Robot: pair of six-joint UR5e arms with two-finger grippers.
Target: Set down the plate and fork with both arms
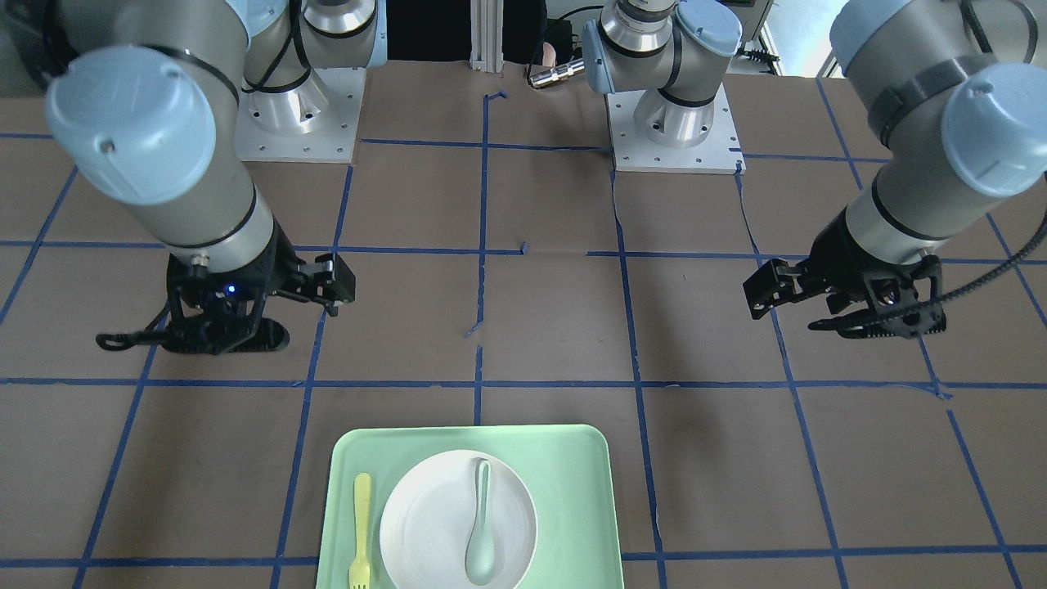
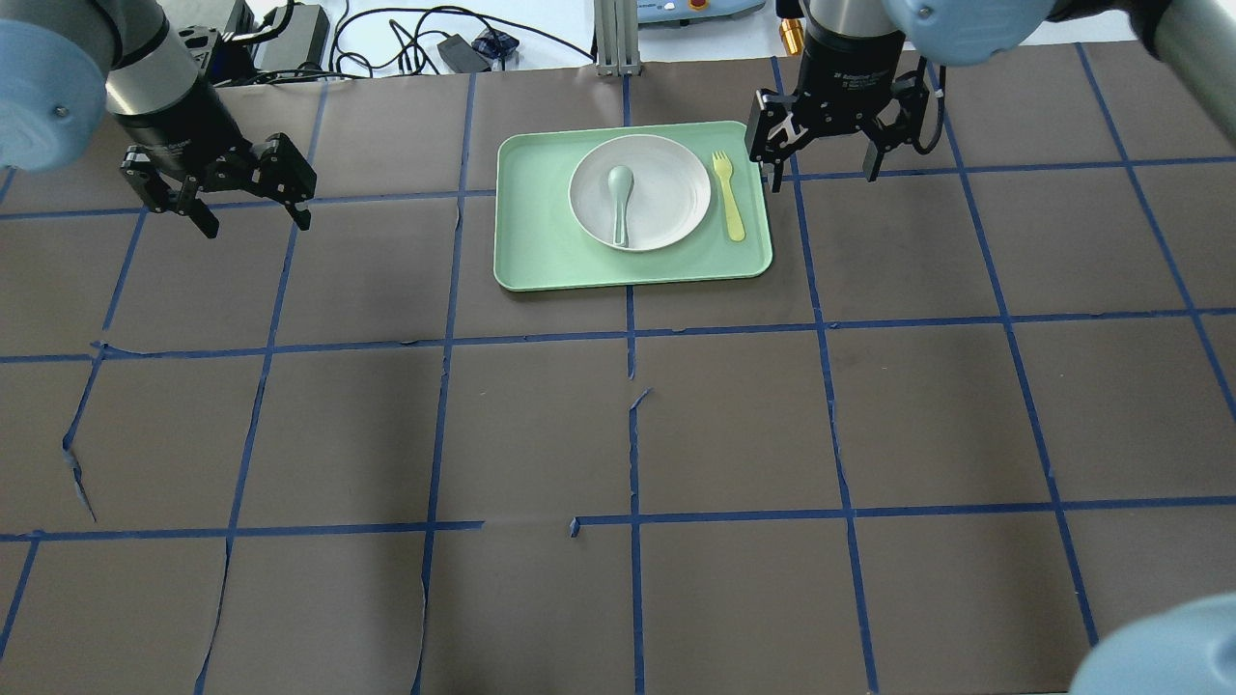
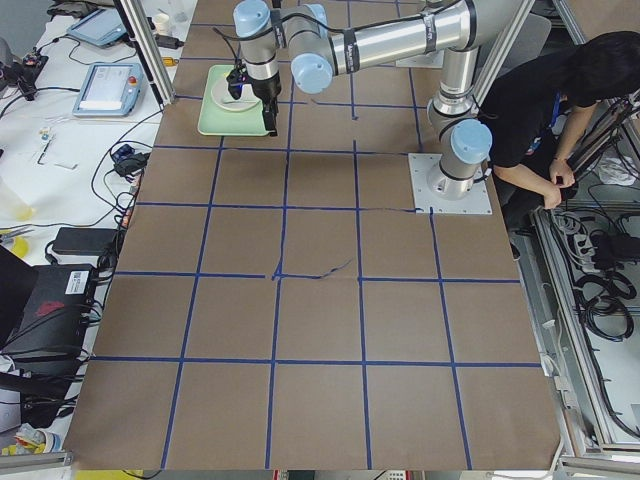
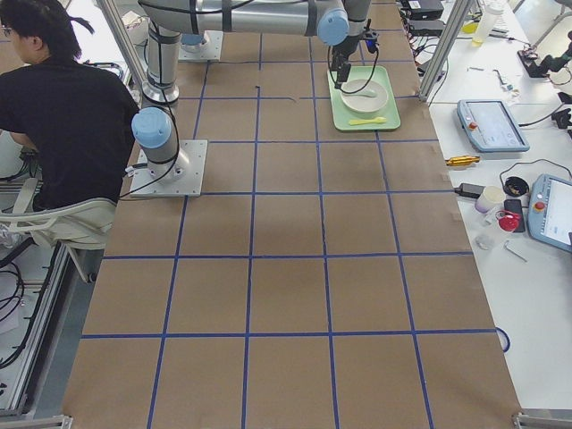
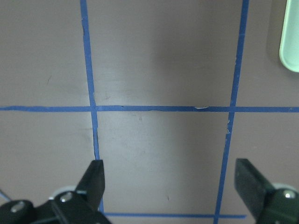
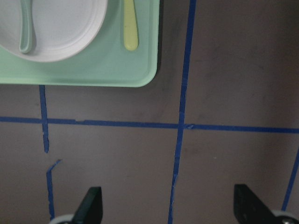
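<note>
The white plate (image 2: 666, 198) lies on the mint-green tray (image 2: 541, 241) at the far middle of the table, with a grey-green spoon (image 2: 618, 203) in it. The pale yellow fork (image 2: 729, 193) lies on the tray just right of the plate. My right gripper (image 2: 823, 174) is open and empty, just off the tray's right edge near the fork. Its wrist view shows the plate (image 6: 56, 28), the fork (image 6: 128, 25) and the tray (image 6: 93, 72) ahead of the open right gripper (image 6: 169, 207). My left gripper (image 2: 254, 220) is open and empty, well left of the tray. The left wrist view shows the left gripper (image 5: 173, 186) over bare paper.
Brown paper with a blue tape grid (image 2: 632, 333) covers the table. Cables and devices (image 2: 454, 48) lie beyond the far edge. A person in black (image 4: 54, 107) sits behind the robot bases. The tray's corner (image 5: 290, 42) shows in the left wrist view.
</note>
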